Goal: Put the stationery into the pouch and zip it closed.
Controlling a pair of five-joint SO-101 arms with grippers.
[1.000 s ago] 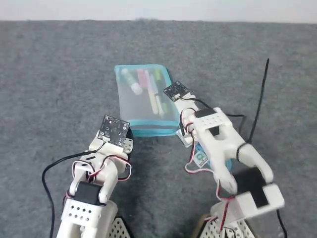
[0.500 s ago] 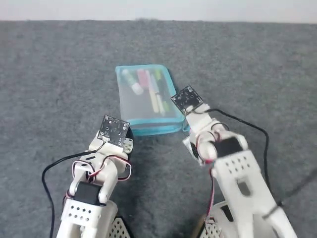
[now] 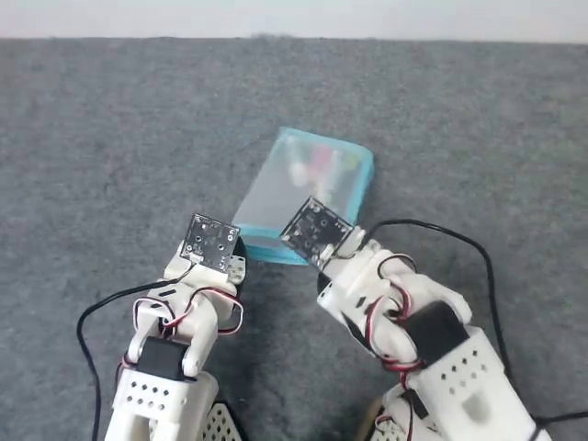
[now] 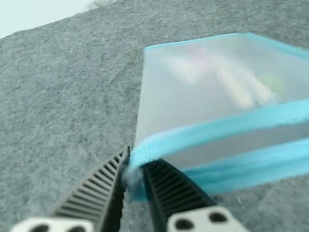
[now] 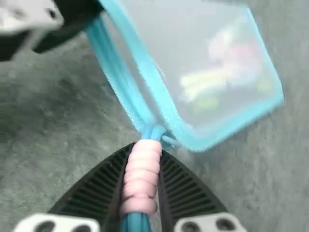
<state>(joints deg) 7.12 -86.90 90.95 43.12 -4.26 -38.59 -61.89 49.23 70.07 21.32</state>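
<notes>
The translucent pouch point(image 3: 308, 179) with blue trim lies tilted on the grey mat, its far end pointing right. Pink, green and yellow stationery point(image 5: 219, 72) shows blurred through its side. My left gripper point(image 4: 133, 164) is shut on the pouch's near left corner, at the end of the zip edge point(image 4: 227, 130). At the other end of that edge, my right gripper point(image 5: 144, 147) is shut on the pink zipper pull point(image 5: 141, 179). In the high view the right wrist board point(image 3: 315, 230) covers that gripper. I cannot tell whether the zip is closed.
Grey felt mat point(image 3: 110, 138) covers the table all around the pouch. A black cable point(image 3: 459, 243) loops beside the right arm and another point(image 3: 92, 322) beside the left arm. The left gripper's body point(image 5: 29, 21) shows dark in the right wrist view.
The right arm has pulled left and back with the zipper pull, and the pouch has swung clockwise, its far end going right. The left arm has held still.
</notes>
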